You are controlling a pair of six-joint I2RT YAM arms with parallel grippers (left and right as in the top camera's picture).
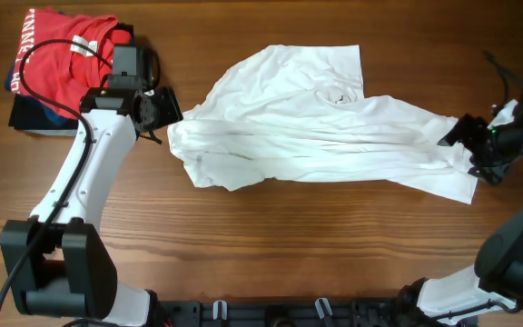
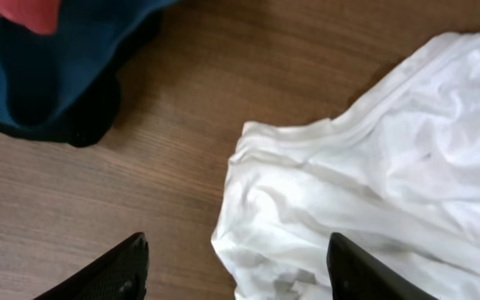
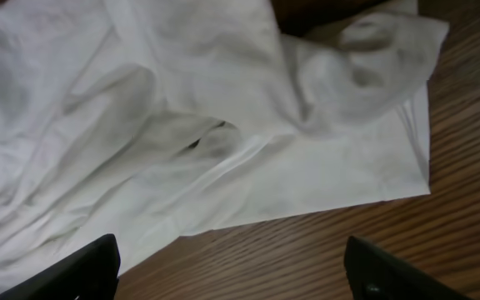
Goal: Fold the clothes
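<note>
Crumpled white thin-fabric T-shirt (image 1: 316, 127) sprawls across the upper middle of the frame. Left gripper (image 2: 238, 268) spread wide over its left edge, holding nothing. Right gripper (image 3: 236, 268) is even wider and empty at the right hem.

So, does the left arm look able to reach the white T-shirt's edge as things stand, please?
Probably yes: the left gripper is open, and the bunched edge of the white T-shirt shows uncovered between its jaws. The blue garment sits off to the side, out of the way.
</note>
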